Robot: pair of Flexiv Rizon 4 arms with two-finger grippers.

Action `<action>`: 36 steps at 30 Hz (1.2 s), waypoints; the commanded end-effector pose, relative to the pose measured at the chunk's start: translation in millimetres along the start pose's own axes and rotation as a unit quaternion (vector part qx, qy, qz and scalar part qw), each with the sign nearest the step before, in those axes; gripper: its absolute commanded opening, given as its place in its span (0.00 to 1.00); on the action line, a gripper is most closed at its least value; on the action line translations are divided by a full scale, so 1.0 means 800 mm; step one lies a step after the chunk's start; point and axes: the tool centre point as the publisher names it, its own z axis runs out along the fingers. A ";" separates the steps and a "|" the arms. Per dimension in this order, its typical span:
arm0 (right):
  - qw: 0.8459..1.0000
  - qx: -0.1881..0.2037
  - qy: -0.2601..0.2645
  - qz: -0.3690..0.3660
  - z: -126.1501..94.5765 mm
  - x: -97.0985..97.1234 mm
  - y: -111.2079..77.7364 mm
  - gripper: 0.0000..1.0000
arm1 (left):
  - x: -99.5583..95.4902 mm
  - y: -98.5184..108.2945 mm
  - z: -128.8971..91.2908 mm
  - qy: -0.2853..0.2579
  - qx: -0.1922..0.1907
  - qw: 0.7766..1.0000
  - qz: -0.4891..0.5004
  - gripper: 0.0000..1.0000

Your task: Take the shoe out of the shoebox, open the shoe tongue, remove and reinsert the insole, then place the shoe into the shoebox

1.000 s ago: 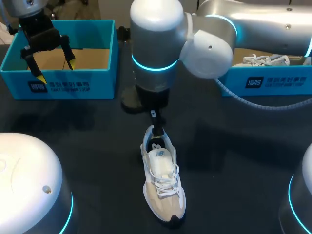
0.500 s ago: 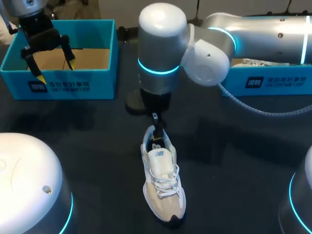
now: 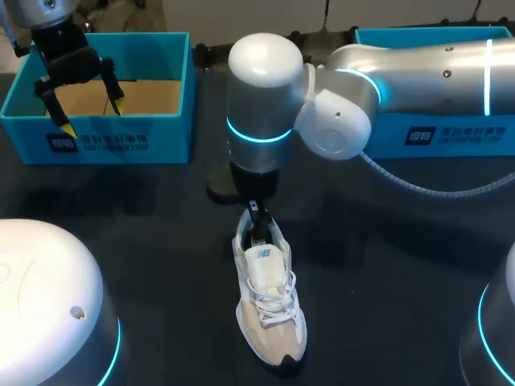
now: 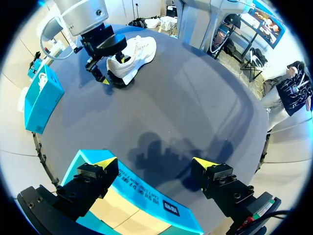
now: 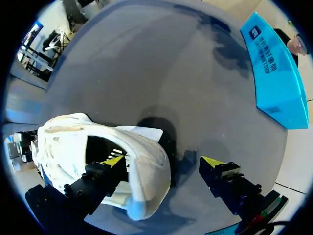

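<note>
A white and beige sneaker [image 3: 269, 301] lies on the dark table, toe toward the near edge. My right arm reaches in from the right to the middle, and its gripper [image 3: 257, 219] stands open at the shoe's heel. In the right wrist view the right gripper [image 5: 162, 161] straddles the heel wall of the sneaker [image 5: 98, 142]: one finger sits inside the opening, the other outside behind the heel. My left gripper [image 3: 80, 92] hangs open and empty over the left blue shoebox [image 3: 153, 133]. The left wrist view shows the left gripper [image 4: 155, 163] above that shoebox [image 4: 146, 196], with the sneaker [image 4: 134, 51] far ahead.
A second blue shoebox [image 3: 451, 133] stands at the back right, partly hidden behind my right arm. The left shoebox shows a bare brown floor [image 3: 153, 96]. Dark table surface [image 3: 386, 281] lies on both sides of the shoe.
My right arm has shifted slightly and its gripper has come down a little onto the shoe's heel. The left arm and the shoe have stayed put.
</note>
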 end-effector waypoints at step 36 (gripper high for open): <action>0.998 0.050 -0.016 0.041 -0.090 -0.013 -0.038 0.00 | 0.000 0.000 -0.001 0.001 -0.001 1.000 0.000 1.00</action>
